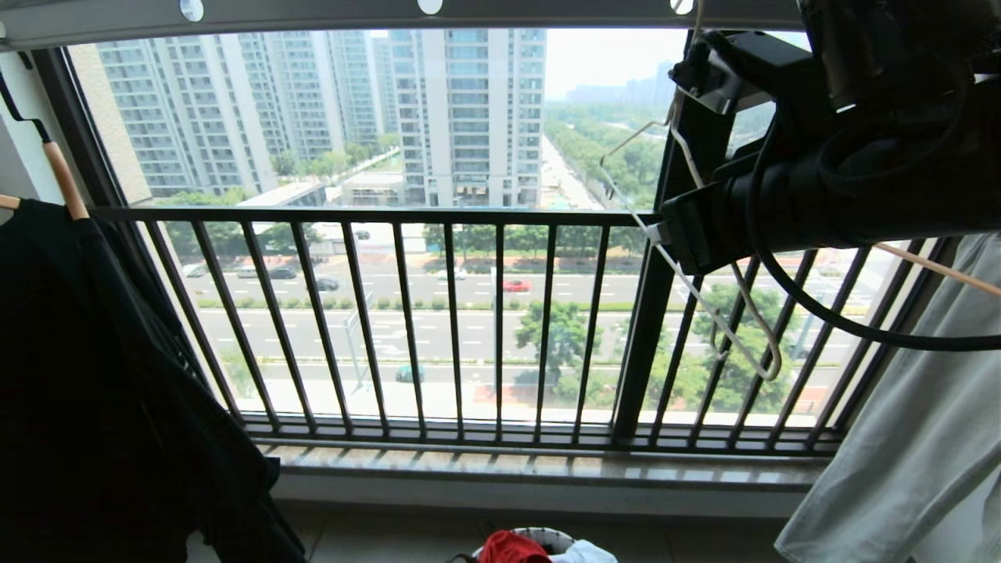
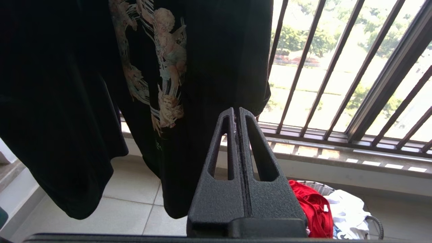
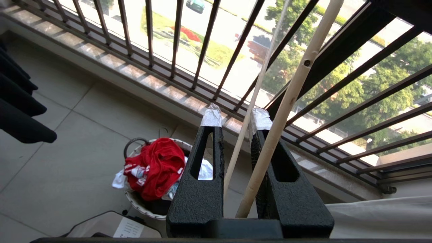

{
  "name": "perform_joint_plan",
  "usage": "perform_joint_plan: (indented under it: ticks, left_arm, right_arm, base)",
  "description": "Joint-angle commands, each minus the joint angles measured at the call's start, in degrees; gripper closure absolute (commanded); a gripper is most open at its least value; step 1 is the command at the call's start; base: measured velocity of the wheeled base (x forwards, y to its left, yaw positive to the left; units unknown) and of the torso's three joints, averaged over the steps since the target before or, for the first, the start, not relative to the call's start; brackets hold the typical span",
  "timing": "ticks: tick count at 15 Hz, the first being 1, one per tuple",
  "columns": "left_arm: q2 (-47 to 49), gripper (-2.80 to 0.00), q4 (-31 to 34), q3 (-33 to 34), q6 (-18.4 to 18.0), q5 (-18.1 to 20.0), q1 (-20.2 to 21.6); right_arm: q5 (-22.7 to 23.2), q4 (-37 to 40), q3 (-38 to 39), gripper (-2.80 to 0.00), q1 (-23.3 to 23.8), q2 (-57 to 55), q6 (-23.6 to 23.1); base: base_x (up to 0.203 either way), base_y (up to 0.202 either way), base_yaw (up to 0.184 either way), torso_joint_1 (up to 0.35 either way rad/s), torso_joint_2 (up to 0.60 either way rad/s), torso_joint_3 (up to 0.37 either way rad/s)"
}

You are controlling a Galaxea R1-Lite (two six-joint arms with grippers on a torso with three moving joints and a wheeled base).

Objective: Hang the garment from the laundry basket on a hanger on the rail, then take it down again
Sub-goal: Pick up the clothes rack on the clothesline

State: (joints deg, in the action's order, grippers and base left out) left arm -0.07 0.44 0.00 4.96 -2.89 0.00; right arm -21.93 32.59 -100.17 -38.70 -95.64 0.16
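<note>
The red garment (image 1: 512, 547) lies crumpled on top of the laundry basket (image 1: 551, 533) on the floor below the window, also seen as the garment (image 3: 155, 165) in the basket (image 3: 141, 204). My right gripper (image 1: 655, 233) is raised at the upper right beside the white wire hanger (image 1: 696, 293), which reaches up toward the grey rail (image 1: 313, 16). In the right wrist view the gripper (image 3: 236, 116) stands part open. The hanger's thin wire (image 3: 256, 91) passes between the taped fingertips, close to one of them. My left gripper (image 2: 237, 109) is shut and empty, in front of the black T-shirt.
A black T-shirt (image 1: 78, 375) hangs on a wooden hanger at the left. A white T-shirt (image 1: 915, 438) hangs at the right on a wooden hanger whose bar (image 3: 290, 98) is behind my right arm. The black balcony railing (image 1: 438, 320) runs across the front.
</note>
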Motion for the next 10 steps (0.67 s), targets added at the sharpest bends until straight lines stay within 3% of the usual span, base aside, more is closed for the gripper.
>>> perform_joint_plan:
  ticks: [1,10]
  left_arm:
    - [0.07,0.00,0.00,0.00,0.05,-0.10,0.00]
    - [0.07,0.00,0.00,0.00,0.05,-0.01,0.00]
  right_arm:
    - [-0.18,0.10,0.15,0.00,-0.70,1.08,-0.01]
    - [-0.22,0.10,0.23,0.00,-1.92,2.13,0.02]
  base:
    - [0.000,0.000,0.000,0.000,0.00,0.000]
    - [0.000,0.000,0.000,0.000,0.00,0.000]
